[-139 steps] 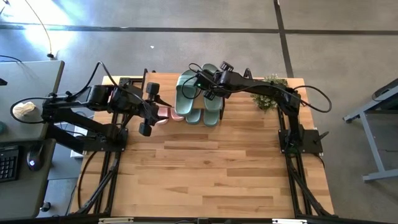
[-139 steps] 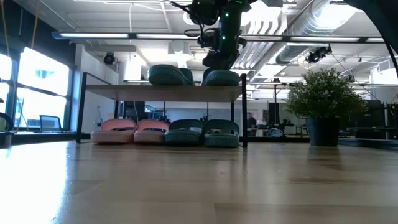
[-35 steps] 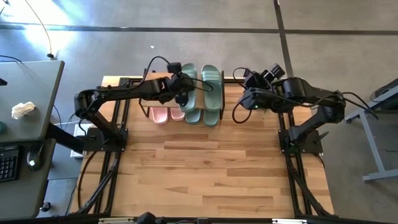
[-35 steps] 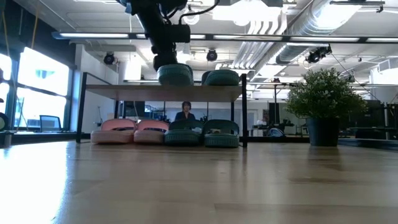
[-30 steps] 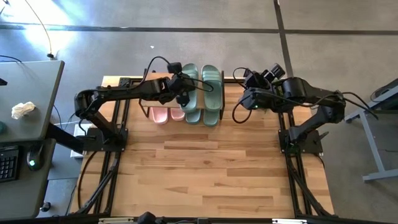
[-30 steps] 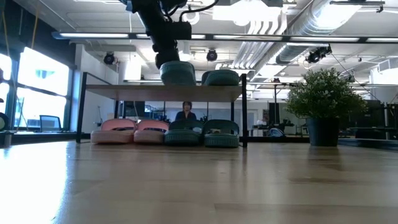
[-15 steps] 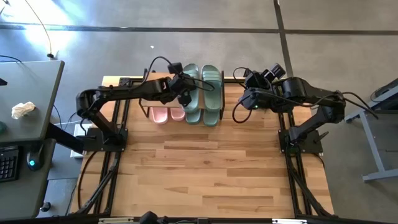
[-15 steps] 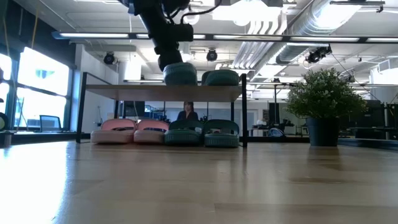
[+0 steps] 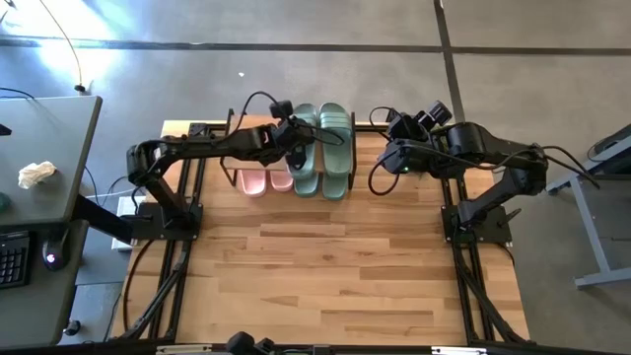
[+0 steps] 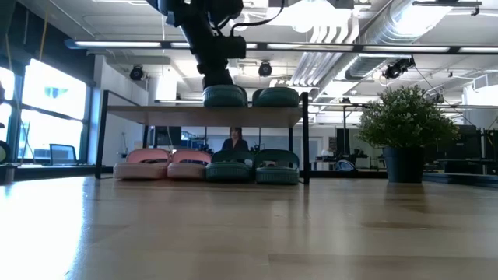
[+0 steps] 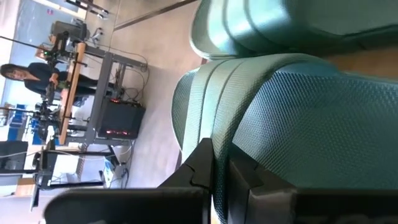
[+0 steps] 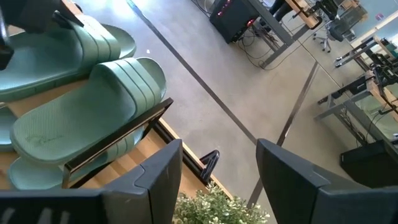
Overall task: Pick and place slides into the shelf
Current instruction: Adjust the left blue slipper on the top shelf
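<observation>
I have the left gripper (image 9: pixel 293 148) over the shelf (image 10: pixel 132 113), its fingers pressed together on the edge of a dark green slide (image 9: pixel 302 138) that lies on the plank top. In the left wrist view the pinched edge of this slide (image 11: pixel 298 124) runs directly ahead of the fingertips, with its long axis running across the view. A second dark green slide (image 9: pixel 335 138) lies just beside it, on the side away from the left arm, and the two long axes run parallel. In the low view both slides sit on the plank, the held one (image 10: pixel 224 96) directly under the tool. Below the plank, the pink pair (image 10: pixel 169 164) and the other green pair (image 10: pixel 255 166) stand in a row on the table. I judge that placement is nearly complete: the coming move is to release and withdraw away from the slide, so that the neighbouring slide is not disturbed. The right gripper (image 12: pixel 217 168) waits beyond the shelf's far end from the left gripper, beside a potted plant (image 10: pixel 405 128), with its fingers about half open and nothing between them. The left arm is the nearer one.
</observation>
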`<move>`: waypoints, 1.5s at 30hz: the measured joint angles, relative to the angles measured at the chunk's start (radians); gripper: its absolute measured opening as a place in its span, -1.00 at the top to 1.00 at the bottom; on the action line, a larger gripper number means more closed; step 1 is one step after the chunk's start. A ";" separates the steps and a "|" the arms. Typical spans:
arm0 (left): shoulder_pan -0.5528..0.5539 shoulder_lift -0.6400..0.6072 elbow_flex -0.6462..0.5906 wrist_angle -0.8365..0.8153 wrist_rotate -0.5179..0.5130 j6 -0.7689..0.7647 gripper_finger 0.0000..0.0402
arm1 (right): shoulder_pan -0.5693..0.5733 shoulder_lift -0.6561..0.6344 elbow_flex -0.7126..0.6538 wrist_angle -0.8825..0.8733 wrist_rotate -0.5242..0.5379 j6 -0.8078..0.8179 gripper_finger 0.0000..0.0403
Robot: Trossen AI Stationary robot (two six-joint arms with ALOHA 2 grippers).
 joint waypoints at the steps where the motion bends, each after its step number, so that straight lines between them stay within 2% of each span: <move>1: 0.000 0.000 0.001 0.005 0.000 0.000 0.98 | 0.000 0.000 0.000 0.000 0.000 0.000 0.02; 8: 0.001 0.000 0.001 0.027 -0.017 0.000 0.93 | 0.000 0.000 0.000 0.000 0.000 0.000 0.02; 18: 0.001 0.015 0.003 0.055 0.019 -0.004 0.97 | 0.000 0.000 0.000 0.000 -0.007 -0.002 0.02; 45: 0.000 0.008 0.003 0.041 0.037 0.000 0.21 | 0.000 0.000 0.000 -0.015 -0.037 -0.002 0.02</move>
